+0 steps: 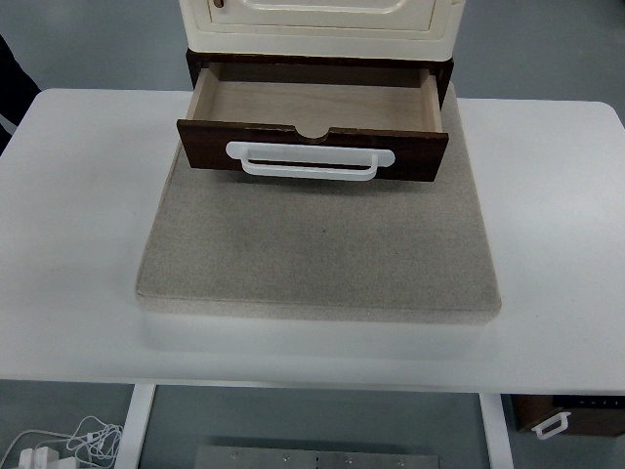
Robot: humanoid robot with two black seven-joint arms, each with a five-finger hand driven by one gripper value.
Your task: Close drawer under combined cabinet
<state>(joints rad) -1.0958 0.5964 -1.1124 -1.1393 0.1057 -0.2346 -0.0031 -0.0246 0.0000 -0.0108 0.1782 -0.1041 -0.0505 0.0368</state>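
Drawer (312, 103) standing open under the cream cabinet (317, 20), no robot hand in my view.

From my station, left to right: a dark sleeve-like shape (12, 83) at the left edge, then the white counter (78, 244) carrying a grey pad (317, 244). On the pad's far side the dark wooden drawer is pulled out, its pale interior bare, its white handle (310, 161) facing me. I cannot tell either robot hand's state. A second handled dark box (571, 415) sits below the counter, lower right.
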